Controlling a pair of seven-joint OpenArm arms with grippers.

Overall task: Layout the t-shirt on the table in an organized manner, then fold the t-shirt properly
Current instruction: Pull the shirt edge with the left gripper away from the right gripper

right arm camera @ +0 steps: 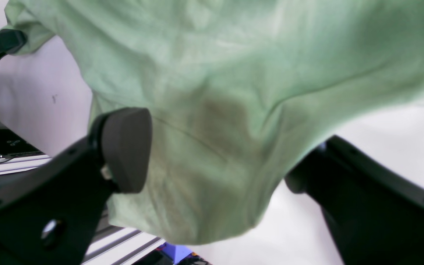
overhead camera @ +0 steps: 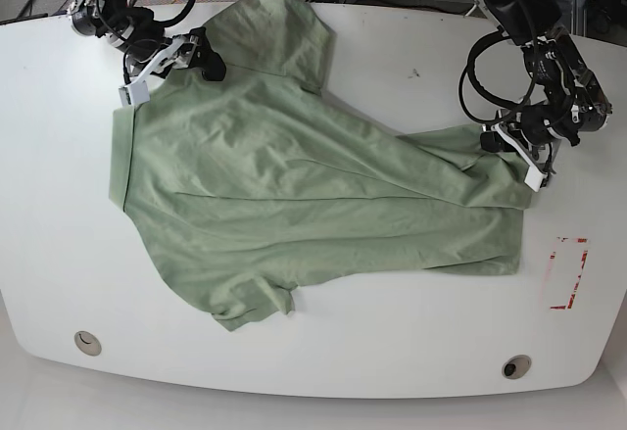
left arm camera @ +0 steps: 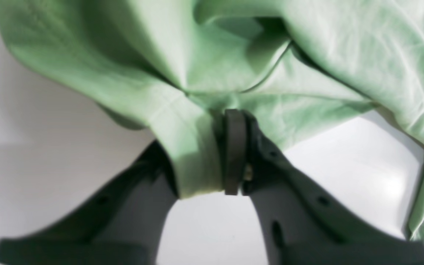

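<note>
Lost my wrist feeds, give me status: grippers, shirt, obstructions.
Left gripper shut on t-shirt hem. Right gripper open, fabric between its jaws. Shirt spread but wrinkled on table, unfolded. Nothing in the way.

T-shirt (overhead camera: 304,205) lies spread across the table (overhead camera: 392,352), between both arms

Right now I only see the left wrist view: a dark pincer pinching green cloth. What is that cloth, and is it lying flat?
Observer: It is a t-shirt, mostly spread across a white table, though wrinkled.
Operator: Where on the shirt is my pincer?
Observer: The left pincer grips the shirt's edge at the base view's right, not far from a red marking on the table.
Operator: And the other arm?
Observer: The right pincer is at the shirt's far corner, by a sleeve. Its fingers stand wide apart with cloth bunched between them.
</note>
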